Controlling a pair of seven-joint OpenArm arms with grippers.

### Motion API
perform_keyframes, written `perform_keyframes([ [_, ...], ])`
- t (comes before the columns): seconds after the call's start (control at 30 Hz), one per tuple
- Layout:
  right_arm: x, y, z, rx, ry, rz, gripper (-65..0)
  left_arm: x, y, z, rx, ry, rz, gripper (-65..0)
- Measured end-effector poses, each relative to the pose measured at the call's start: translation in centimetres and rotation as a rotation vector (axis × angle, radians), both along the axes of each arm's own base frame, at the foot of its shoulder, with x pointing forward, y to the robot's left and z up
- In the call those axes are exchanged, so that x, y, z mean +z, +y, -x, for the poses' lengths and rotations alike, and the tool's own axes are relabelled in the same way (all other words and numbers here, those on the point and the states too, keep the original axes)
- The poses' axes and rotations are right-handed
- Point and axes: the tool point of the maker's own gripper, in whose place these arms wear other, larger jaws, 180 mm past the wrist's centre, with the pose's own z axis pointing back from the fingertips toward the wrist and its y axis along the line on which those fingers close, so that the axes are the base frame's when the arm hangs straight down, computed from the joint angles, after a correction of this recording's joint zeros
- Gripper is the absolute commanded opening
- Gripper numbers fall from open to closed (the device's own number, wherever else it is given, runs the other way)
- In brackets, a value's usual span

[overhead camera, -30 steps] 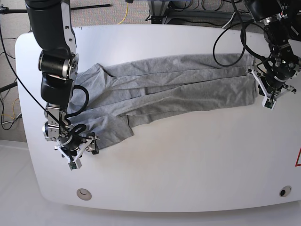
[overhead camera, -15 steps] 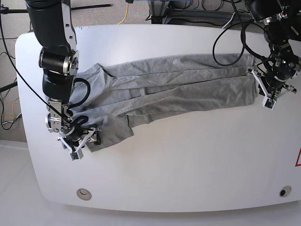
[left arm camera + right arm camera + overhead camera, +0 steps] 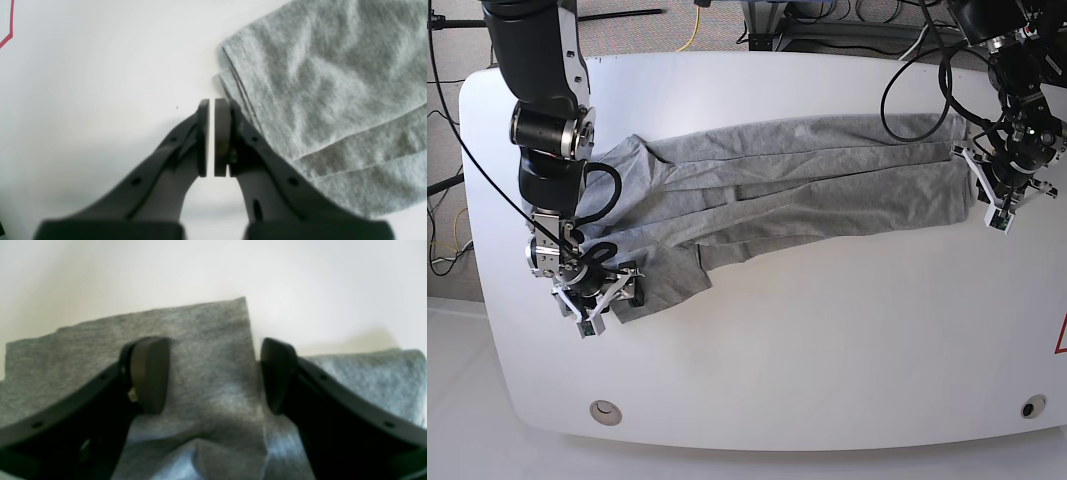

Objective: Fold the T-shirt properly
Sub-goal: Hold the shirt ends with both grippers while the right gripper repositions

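The T-shirt [image 3: 777, 190] lies crumpled and stretched across the white tabletop [image 3: 827, 350]. Right jaws [image 3: 213, 373] are released, straddling a sleeve corner at the shirt's end, pads on either side of the fabric. Left jaws [image 3: 211, 133] are clenched with nothing between them, just beside the opposite folded edge, over bare tabletop. A red line [image 3: 8, 31] marks the tabletop well apart from the shirt.

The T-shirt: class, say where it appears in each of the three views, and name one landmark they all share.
Base: the T-shirt stretches across the table's middle, between both arms.
Left wrist: it fills the right side, beside the shut left gripper.
Right wrist: it lies below and between the open right gripper fingers.
Shared landmark: the white table.
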Motion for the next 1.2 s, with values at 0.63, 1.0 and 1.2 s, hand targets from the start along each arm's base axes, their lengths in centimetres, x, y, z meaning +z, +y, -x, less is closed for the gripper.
perform_keyframes([
  [0.63,-0.1,0.0,0.1,0.000,0.007,0.003,-65.0,0.0,0.0,0.0,0.000,0.000,0.001,-63.3],
  [1.0,0.9,-0.2,-0.8,0.003,0.002,0.012,-65.0,0.0,0.0,0.0,0.000,0.000,0.000,-63.3],
  [1.2,1.5,-0.5,-1.2,0.007,0.024,0.028,-65.0,0.0,0.0,0.0,0.000,0.000,0.001,-63.3],
])
